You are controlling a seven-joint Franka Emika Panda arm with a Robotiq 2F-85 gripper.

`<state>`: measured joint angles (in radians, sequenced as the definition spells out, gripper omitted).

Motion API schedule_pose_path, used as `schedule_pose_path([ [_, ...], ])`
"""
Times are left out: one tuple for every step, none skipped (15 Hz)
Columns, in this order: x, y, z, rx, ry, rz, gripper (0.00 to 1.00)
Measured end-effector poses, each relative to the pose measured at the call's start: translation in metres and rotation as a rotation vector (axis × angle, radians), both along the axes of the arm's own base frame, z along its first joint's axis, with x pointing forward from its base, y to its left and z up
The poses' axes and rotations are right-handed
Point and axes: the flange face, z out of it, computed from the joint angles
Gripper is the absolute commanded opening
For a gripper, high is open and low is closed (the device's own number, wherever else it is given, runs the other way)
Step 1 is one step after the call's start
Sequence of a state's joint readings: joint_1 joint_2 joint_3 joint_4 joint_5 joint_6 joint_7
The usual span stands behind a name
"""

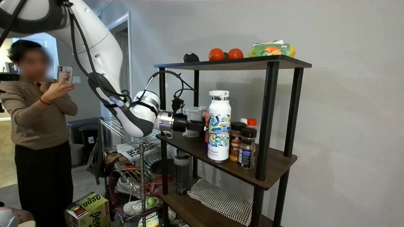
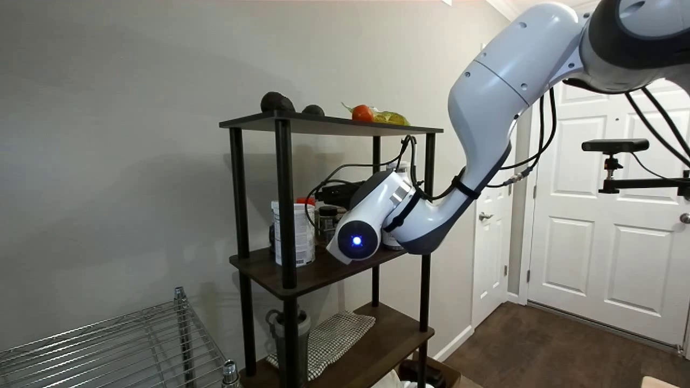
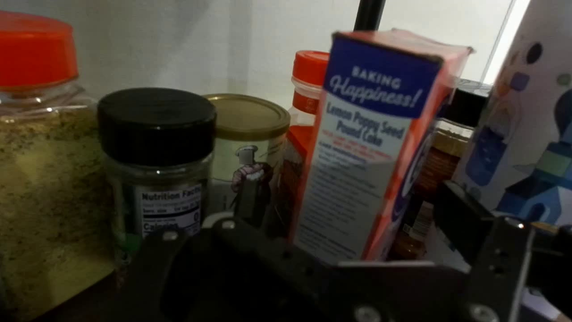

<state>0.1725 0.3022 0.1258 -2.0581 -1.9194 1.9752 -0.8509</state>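
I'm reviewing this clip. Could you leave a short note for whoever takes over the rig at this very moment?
Gripper: open, holding nothing. In the wrist view its fingers show on either side of the pound cake box; whether they touch it I can't tell.
Where: the box stands on the middle shelf. In the wrist view, the black-lidded jar and gold-lidded can are left of it, the white patterned bottle right.
Done: gripper is at the shelf, facing the box.
Left: no grip or lift made yet. Mind the bottle; it looks close to the fingers.
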Motion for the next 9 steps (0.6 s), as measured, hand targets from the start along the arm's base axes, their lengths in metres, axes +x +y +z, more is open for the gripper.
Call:
schedule_pose_path([
  [0.0022, -0.0006, 0.0002, 0.001, -0.002, -0.002, 0.67],
  [0.0041, -0.0013, 0.0002, 0.001, -0.004, -0.004, 0.6],
  [0.0053, -0.0021, -0.0002, 0.001, -0.004, -0.006, 0.53],
  [0.0057, -0.003, -0.0006, 0.001, -0.004, -0.007, 0.47],
  [0.0059, -0.004, -0.0008, 0.0, -0.004, -0.009, 0.4],
  [0.006, -0.0043, -0.0008, 0.0, -0.004, -0.01, 0.35],
  [0.006, -0.0046, -0.0012, 0.0, -0.003, -0.01, 0.28],
  [0.006, -0.0047, -0.0017, -0.001, -0.002, -0.01, 0.23],
  [0.0062, -0.0056, -0.0019, -0.001, -0.002, -0.012, 0.18],
])
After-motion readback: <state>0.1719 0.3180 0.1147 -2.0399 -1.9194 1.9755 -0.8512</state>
